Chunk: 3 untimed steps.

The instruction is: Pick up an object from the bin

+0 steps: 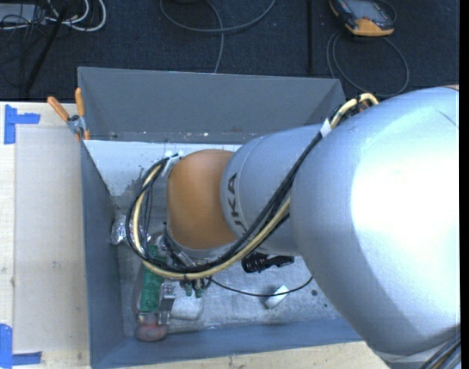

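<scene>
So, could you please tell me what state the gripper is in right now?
Gripper: cannot be told; it sits beneath the orange wrist cover, over the bin's left side.

Single camera, set high over the bin [211, 102] and tilted off the vertical: the far wall shows its inner face broad, the near wall only as a narrow band, and dark floor [257, 29] runs beyond the far rim. Close range; the bin spans most of the view. The arm [388, 206] enters from the right edge, nearest the lens, covering the bin's right side.
</scene>
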Available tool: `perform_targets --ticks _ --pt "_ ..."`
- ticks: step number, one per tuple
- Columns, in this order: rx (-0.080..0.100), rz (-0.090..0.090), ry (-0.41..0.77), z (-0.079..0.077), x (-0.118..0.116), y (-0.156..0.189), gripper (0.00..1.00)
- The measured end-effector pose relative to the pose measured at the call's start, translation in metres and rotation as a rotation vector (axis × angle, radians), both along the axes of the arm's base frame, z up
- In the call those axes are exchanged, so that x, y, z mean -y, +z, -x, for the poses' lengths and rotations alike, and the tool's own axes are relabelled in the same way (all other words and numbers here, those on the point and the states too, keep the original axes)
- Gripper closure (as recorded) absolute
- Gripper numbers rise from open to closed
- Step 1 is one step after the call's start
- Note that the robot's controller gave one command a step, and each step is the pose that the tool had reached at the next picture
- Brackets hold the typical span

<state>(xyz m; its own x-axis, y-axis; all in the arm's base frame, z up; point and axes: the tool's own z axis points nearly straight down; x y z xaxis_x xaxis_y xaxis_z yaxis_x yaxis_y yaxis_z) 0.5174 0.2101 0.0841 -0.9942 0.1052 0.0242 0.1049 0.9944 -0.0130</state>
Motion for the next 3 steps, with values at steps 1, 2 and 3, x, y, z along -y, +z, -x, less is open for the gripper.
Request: perform_targets --ticks 1,2,3 --pt "0.049 -0.008 -0.103 0.021 -0.020 -0.004 0.00" --pt "0.048 -0.008 -0.101 0.021 -0.021 -0.004 1.00" --pt "0.032 -0.011 -0.171 0.010 -0.033 0.138 1.00"
